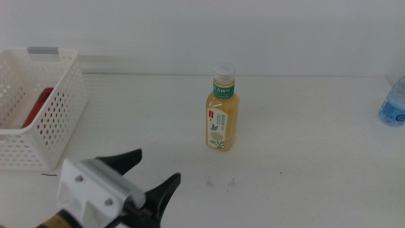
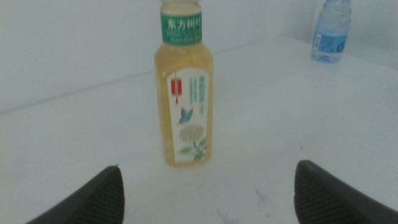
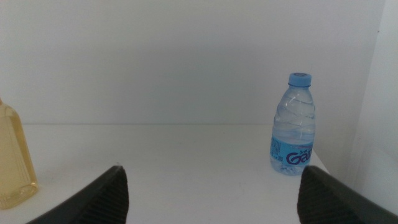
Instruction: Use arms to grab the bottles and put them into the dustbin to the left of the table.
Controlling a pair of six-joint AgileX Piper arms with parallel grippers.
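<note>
my left gripper [image 1: 157,170] hanging low near front edge of table [image 1: 304,139], jaws spread wide, holding nothing, facing yellow tea bottle [image 1: 222,109]. tea bottle standing upright mid table, well apart from my jaws. red can [image 1: 37,107] lying inside white basket [image 1: 66,120] at table's left side. small water bottle [image 1: 393,103] standing upright at far right. my right gripper [image 3: 211,186] waiting, out of middle view, jaws wide, looking toward water bottle, holding nothing
</note>
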